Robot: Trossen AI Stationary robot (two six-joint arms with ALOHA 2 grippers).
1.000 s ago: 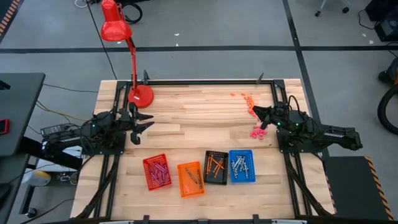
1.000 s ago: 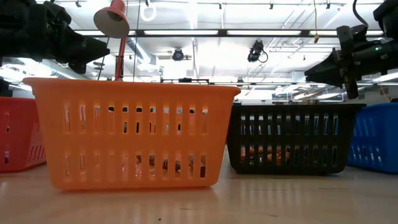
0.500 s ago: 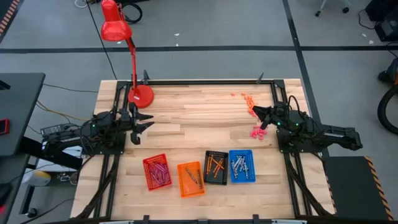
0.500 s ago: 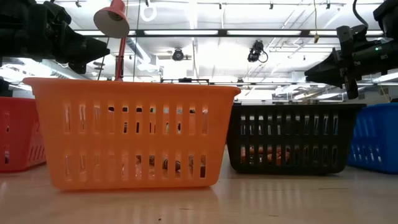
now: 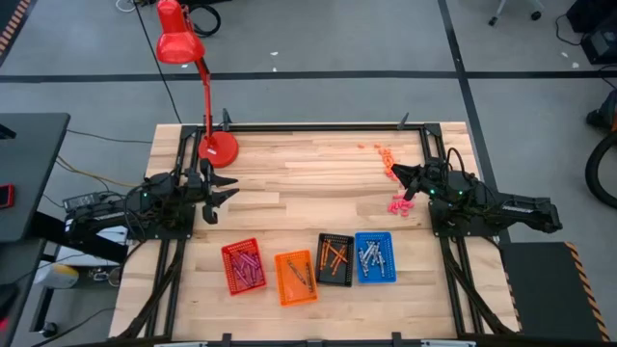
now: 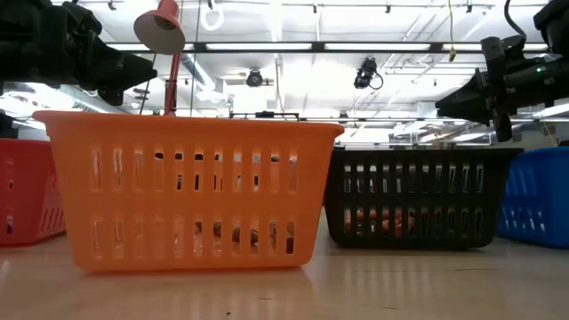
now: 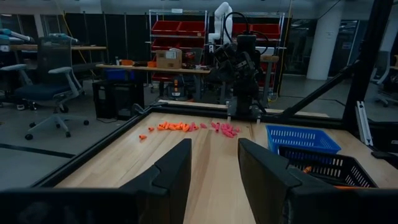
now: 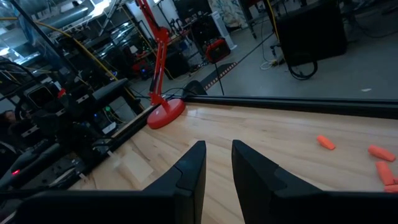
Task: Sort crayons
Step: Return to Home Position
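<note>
**Crayons (image 5: 335, 254) lay sorted in four bins; both end effectors hung empty**

The left end effector (image 5: 226, 188) hovered over the worktop (image 5: 308, 188) at 9 o'clock from its centre, its fingers spread well apart with nothing between them. The right end effector (image 5: 399, 179) hovered at 3 o'clock, its fingers parted by a narrower gap and likewise gripping nothing. Near it, loose pink bits (image 5: 399, 203) lay at its 6 o'clock and orange bits (image 5: 385, 157) at its 12 o'clock.

Along the worktop's 6 o'clock edge stood a row of four:
- a red bin (image 5: 228, 271) with magenta-purple sticks
- an orange bin (image 5: 280, 280) with brownish ones
- a black bin (image 5: 335, 283) with orange ones
- a blue bin (image 5: 375, 280) with silvery grey ones

A red lamp (image 5: 217, 146) stood at 11 o'clock.
</note>
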